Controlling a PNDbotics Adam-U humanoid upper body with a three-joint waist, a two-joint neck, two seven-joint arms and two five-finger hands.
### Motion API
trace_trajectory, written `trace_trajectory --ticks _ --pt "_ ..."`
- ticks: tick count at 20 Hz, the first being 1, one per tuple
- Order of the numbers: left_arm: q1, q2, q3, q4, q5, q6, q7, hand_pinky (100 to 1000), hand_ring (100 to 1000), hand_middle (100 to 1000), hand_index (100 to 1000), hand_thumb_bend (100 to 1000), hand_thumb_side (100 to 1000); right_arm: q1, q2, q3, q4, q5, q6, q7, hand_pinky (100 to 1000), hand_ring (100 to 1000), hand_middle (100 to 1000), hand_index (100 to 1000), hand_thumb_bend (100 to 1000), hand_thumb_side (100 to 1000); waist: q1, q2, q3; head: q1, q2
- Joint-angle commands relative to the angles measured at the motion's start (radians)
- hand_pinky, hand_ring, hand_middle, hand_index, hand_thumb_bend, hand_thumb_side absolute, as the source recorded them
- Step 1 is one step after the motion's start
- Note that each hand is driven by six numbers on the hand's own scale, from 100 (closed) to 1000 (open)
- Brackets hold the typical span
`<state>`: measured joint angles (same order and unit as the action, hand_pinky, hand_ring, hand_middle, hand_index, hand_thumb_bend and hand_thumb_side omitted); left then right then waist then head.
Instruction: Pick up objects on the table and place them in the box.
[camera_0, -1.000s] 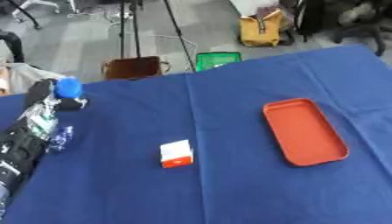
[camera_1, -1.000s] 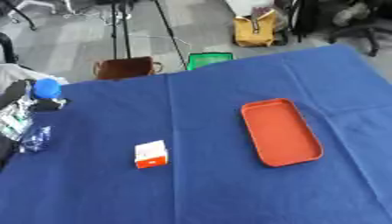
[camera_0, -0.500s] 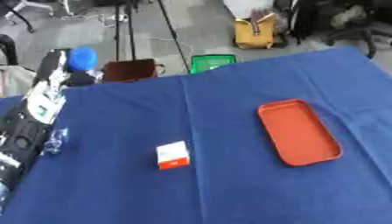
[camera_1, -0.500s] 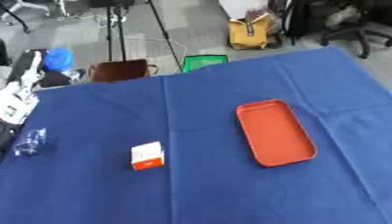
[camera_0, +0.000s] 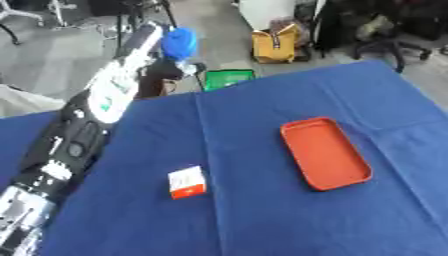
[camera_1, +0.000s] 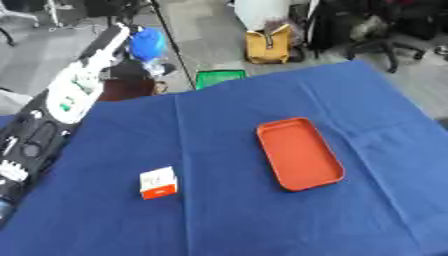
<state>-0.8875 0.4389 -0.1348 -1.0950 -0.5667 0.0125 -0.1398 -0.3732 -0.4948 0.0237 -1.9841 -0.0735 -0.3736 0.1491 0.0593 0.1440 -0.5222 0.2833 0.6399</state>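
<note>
1. Left arm (camera_0: 87, 125), extended from near left to far left; the left hand (camera_0: 149, 40) carries a blue object (camera_0: 179, 43) above the desk's far edge, though its finger position cannot be told.
2. Small white-and-red box (camera_0: 186, 182), flat on the blue desk (camera_0: 262, 220), left of centre.
3. Orange tray (camera_0: 325, 152), right of centre, well apart from the box.

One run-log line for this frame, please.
left hand: raised, blue object at it | small box: on table | orange tray: empty
</note>
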Motion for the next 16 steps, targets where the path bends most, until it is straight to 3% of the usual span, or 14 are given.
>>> trace_trajectory --ticks 1,9,16 --pt "-0.046 -0.062 -0.028 0.027 -0.081 -0.024 -0.023 309 473 453 664 640 354 -0.020 -0.007 0.003 -0.016 -0.018 -0.001 0.011 608 708 666 845 521 509 -0.010 -0.014 -0.014 0.007 -0.002" --pt "-0.065 -0.211 -0.051 0.119 -0.261 -0.105 -0.023 357 496 469 680 666 360 -0.047 0.012 0.017 -0.016 -0.042 -0.002 0.033 608 708 666 845 520 509 -0.008 -0.007 -0.080 0.030 -0.005" --pt "-0.035 -0.284 -0.062 0.139 -0.317 -0.160 0.008 362 506 474 692 656 369 -0.051 0.018 0.019 -0.016 -0.048 -0.001 0.039 608 709 667 846 520 509 -0.003 -0.003 -0.093 0.027 -0.012"
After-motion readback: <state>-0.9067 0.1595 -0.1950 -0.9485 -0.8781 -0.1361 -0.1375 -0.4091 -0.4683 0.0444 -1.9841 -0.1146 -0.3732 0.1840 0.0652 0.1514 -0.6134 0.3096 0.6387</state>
